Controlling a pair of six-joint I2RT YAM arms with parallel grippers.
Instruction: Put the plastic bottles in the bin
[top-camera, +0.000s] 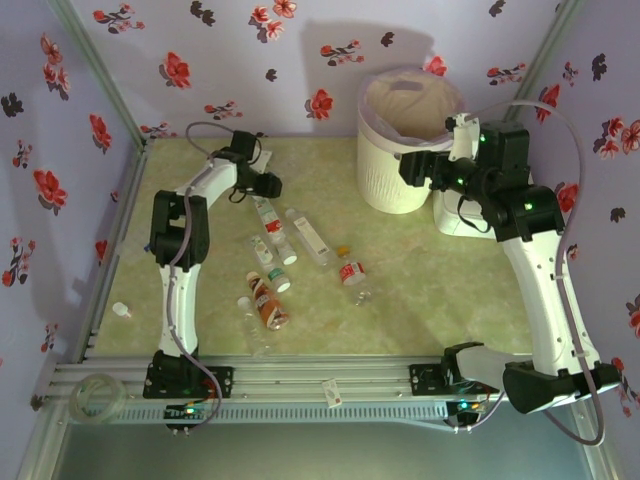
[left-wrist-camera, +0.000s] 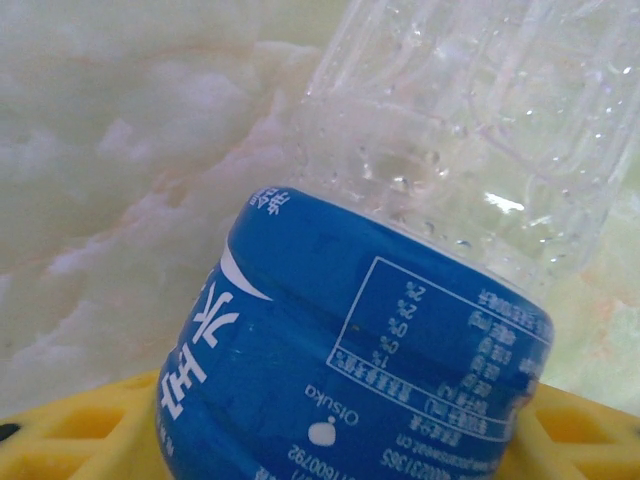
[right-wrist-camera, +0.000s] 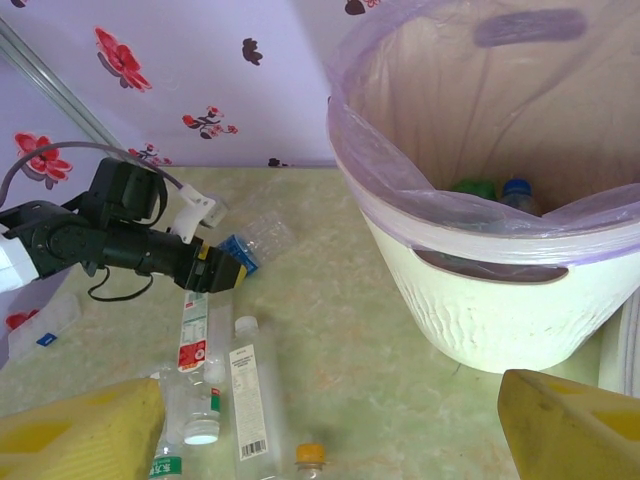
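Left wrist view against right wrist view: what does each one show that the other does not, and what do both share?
Left wrist: print on the blue-label bottle, droplets inside it. Right wrist: the bin with two caps inside, the left gripper shut on that bottle, loose bottles on the table, the open right gripper. Both: that bottle and the green marbled table.

White arm links (top-camera: 545, 280), black joints (top-camera: 170, 215), grey cables (top-camera: 578, 150), yellow jaws
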